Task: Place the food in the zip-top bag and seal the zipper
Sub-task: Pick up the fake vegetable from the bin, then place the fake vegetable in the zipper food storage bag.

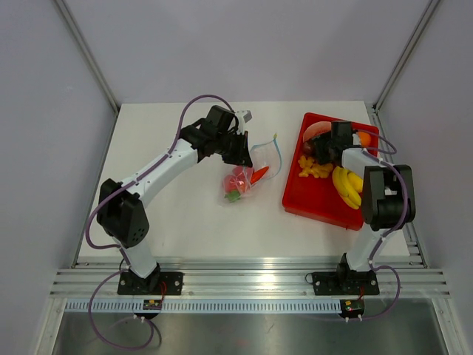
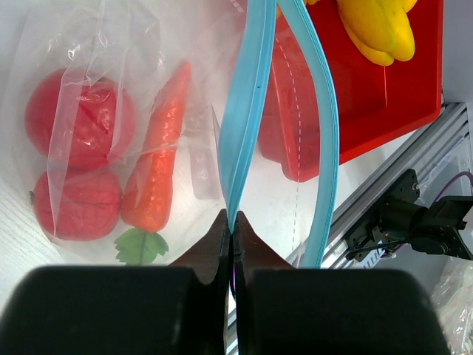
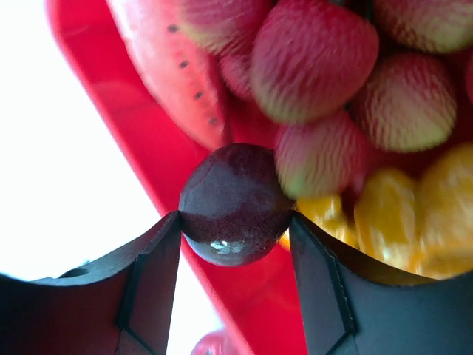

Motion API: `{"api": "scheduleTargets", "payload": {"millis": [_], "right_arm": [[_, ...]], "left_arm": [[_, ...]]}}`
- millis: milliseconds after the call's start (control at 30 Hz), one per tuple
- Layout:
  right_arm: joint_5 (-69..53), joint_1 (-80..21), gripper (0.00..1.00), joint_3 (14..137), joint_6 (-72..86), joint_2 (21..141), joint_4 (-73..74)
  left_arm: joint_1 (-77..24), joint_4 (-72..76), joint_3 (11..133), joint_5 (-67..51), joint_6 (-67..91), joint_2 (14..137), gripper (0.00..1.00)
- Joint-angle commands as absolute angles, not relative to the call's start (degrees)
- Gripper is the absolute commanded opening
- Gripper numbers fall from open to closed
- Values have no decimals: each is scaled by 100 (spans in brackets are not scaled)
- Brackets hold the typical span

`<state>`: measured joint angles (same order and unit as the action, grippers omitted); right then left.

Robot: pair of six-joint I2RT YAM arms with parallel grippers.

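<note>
**Bag part-filled, zipper unsealed**

The clear, crinkly zip-top bag [image 1: 255, 166] holds two red balls [image 2: 80, 122] and an orange carrot [image 2: 157, 159]. Its light blue zipper [image 2: 247, 111] stands parted, strips meeting at one pinched end. A purple ball [image 3: 235, 203] sits against pink-green berries [image 3: 310, 59].

The zip-top bag [image 2: 199, 66] is clear, crinkly, glossy film with a smooth plastic zipper [image 2: 247, 96], the purple ball [image 3: 235, 203] has a shiny, faintly grained skin, the red tray [image 1: 307, 196] looks smooth plastic, and a ribbed metal rail [image 1: 244, 279] lies at six o'clock of the matt white table [image 1: 185, 218].
</note>
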<state>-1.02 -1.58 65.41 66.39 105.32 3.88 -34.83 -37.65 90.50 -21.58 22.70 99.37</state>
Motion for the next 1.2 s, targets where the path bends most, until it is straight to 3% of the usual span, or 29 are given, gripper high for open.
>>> {"api": "scheduleTargets", "payload": {"millis": [0,367,733,1167], "right_arm": [[-35,-123,39,6356,6382,9722,325],[-105,-132,38,5353,5556,7490,1185],[-851,-184,40,5467,4553,5653,2487],[-264,-2065,43,6301,4394,6116,2690]], "left_arm": [[-3498,-3612,9123,-2162,2224,9694,0],[-3620,-3621,9834,-2276,2426,10230,0],[-3885,-3568,10151,-2338,2531,10459,0],[-3964,-3577,10327,-2329,2610,10600,0]]}}
